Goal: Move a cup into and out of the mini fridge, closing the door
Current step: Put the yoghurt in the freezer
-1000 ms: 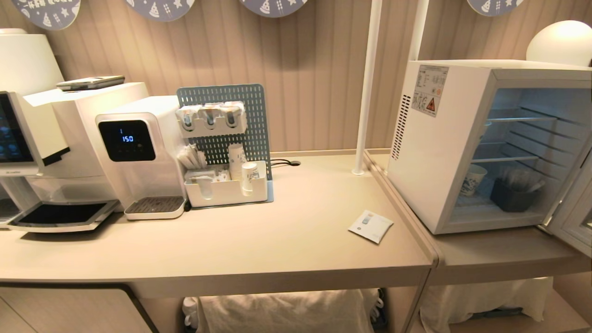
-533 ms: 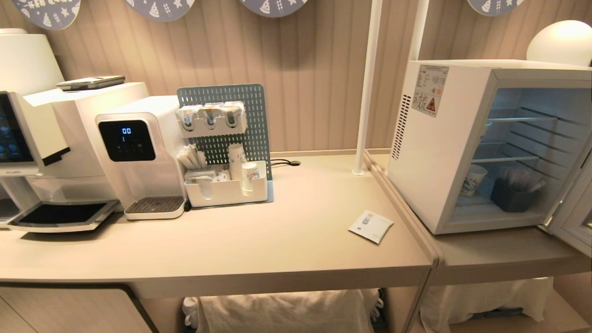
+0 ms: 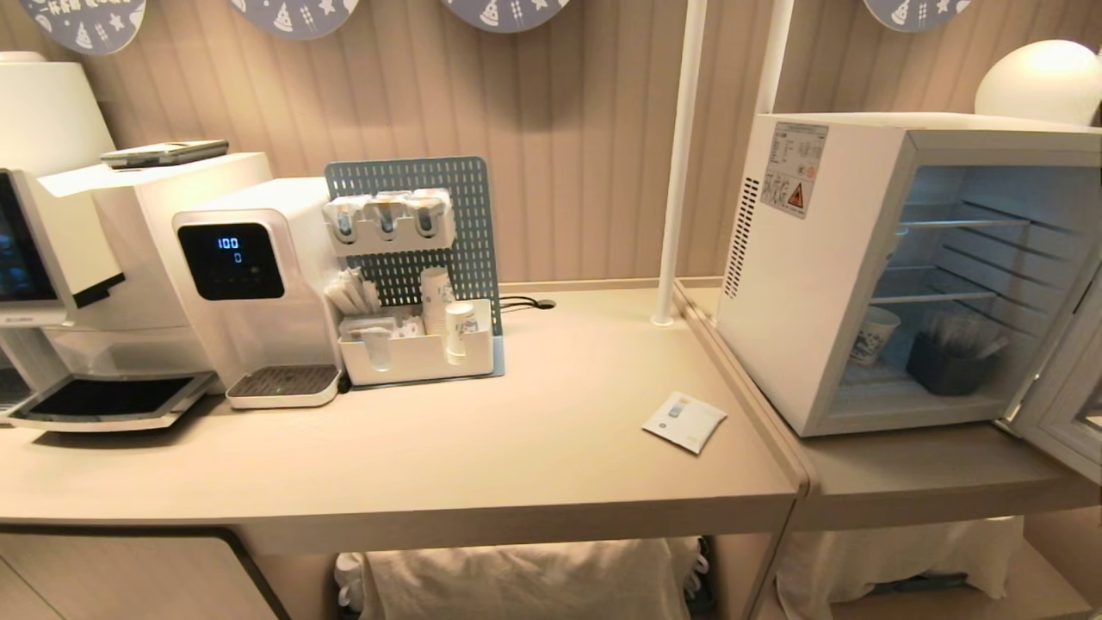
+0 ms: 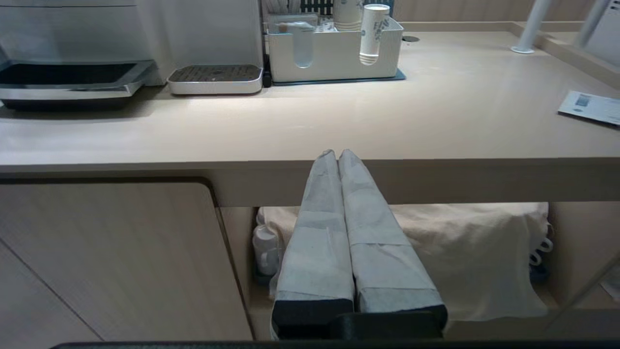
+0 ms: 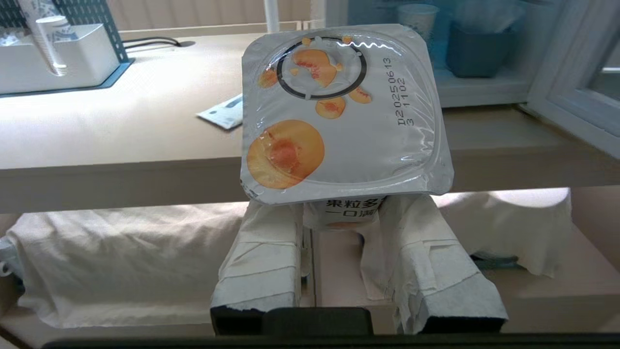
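My right gripper (image 5: 341, 213) is shut on the cup (image 5: 339, 111), a small white cup with a wide foil lid printed with peach slices. It holds the cup upright above and in front of the counter edge, and the lid hides the fingertips. The mini fridge (image 3: 809, 284) stands on the counter at the right, and its door (image 3: 1063, 405) is swung open toward the right edge. The fridge interior (image 5: 484, 82) shows behind the cup. My left gripper (image 4: 337, 154) is shut and empty, just below the counter's front edge. Neither arm shows in the head view.
Inside the fridge stand a paper cup (image 3: 874, 336) and a dark container (image 3: 947, 366). On the counter are a drinks machine (image 3: 250, 284), an organiser (image 3: 417, 353) with paper cups, and a white card (image 3: 684, 422). A white pole (image 3: 676, 164) rises beside the fridge. Cloth (image 3: 516, 577) lies under the counter.
The whole head view has shifted slightly to the left. The digits on the drinks machine's display changed. Nothing on the counter or in the fridge has moved.
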### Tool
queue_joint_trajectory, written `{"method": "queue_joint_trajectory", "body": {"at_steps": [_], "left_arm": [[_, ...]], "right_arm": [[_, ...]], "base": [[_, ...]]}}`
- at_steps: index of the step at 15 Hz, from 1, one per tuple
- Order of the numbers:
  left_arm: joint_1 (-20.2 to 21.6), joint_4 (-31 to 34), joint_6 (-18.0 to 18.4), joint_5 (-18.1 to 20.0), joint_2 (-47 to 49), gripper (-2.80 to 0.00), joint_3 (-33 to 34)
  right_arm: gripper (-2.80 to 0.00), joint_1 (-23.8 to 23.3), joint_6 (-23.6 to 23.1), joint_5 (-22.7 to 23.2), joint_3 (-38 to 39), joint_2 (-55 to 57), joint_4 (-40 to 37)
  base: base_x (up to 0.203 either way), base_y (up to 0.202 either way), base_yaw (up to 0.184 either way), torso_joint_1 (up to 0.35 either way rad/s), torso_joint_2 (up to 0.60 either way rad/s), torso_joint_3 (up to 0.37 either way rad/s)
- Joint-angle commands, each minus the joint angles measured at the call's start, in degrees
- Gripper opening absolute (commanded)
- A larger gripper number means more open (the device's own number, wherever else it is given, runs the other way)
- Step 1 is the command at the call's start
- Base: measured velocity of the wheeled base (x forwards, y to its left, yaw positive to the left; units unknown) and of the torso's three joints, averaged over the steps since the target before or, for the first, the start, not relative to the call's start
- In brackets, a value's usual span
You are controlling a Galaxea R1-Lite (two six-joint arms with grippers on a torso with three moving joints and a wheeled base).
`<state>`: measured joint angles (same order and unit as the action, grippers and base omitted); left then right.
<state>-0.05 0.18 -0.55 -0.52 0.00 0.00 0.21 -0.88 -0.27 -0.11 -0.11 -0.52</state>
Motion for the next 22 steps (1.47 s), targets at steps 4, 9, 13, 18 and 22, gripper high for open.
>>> {"method": "queue_joint_trajectory", "body": {"at_steps": [4, 9, 13, 18, 22], "left_arm": [[0.05, -0.01, 0.02, 0.00, 0.00, -2.80, 0.09], [0.05, -0.01, 0.02, 0.00, 0.00, -2.80, 0.09], [0.05, -0.01, 0.02, 0.00, 0.00, -2.80, 0.09], [0.05, -0.01, 0.02, 0.00, 0.00, -2.80, 0.09], [0.05, -0.01, 0.11, 0.00, 0.00, -2.80, 0.09]], "right_arm": [[-2.80, 0.05, 0.17, 0.00, 0.11, 0.02, 0.08], [-2.80, 0.05, 0.17, 0.00, 0.11, 0.11, 0.08], [-2.80, 0.05, 0.26, 0.00, 0.11, 0.11, 0.08], [-2.80, 0.05, 0.26, 0.00, 0.11, 0.11, 0.08], [-2.80, 0.05, 0.28, 0.00, 0.11, 0.11, 0.08]], "base": [[0.000, -0.186, -0.003, 0.002, 0.00, 0.002], [0.000, -0.194, 0.002, 0.002, 0.00, 0.000], [0.000, -0.193, 0.002, 0.002, 0.00, 0.001], [0.000, -0.168, 0.002, 0.003, 0.00, 0.003], [0.025, -0.002, -0.001, -0.001, 0.00, 0.001]]}}
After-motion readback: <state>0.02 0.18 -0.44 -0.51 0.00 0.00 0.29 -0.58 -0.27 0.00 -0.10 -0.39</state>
